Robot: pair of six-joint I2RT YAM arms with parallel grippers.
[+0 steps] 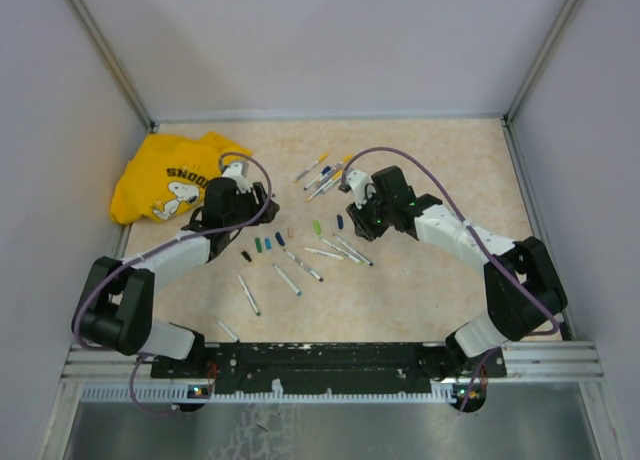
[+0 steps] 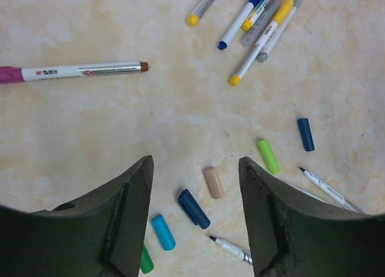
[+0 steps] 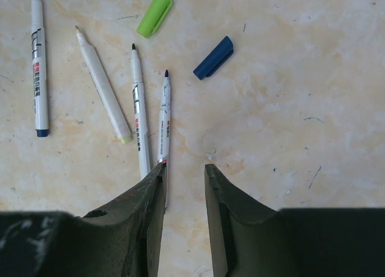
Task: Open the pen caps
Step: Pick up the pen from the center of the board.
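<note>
My left gripper [image 2: 195, 165] hangs open over the table with nothing between its fingers. Loose pen caps lie under it: a beige one [image 2: 213, 182], a dark blue one [image 2: 194, 208], a cyan one [image 2: 163, 232], a green one [image 2: 146, 260]. A lime cap [image 2: 268, 156] and a blue cap [image 2: 305, 134] lie further right. Several capped pens [image 2: 258, 24] are bunched at the far side, and a purple-capped pen [image 2: 72, 71] lies alone. My right gripper [image 3: 184, 168] is open by a narrow gap, empty, beside uncapped pens [image 3: 137, 108].
A crumpled yellow shirt [image 1: 170, 180] lies at the back left of the table. More uncapped pens [image 1: 290, 275] are scattered in the near middle. Grey walls with metal posts close in the table on three sides.
</note>
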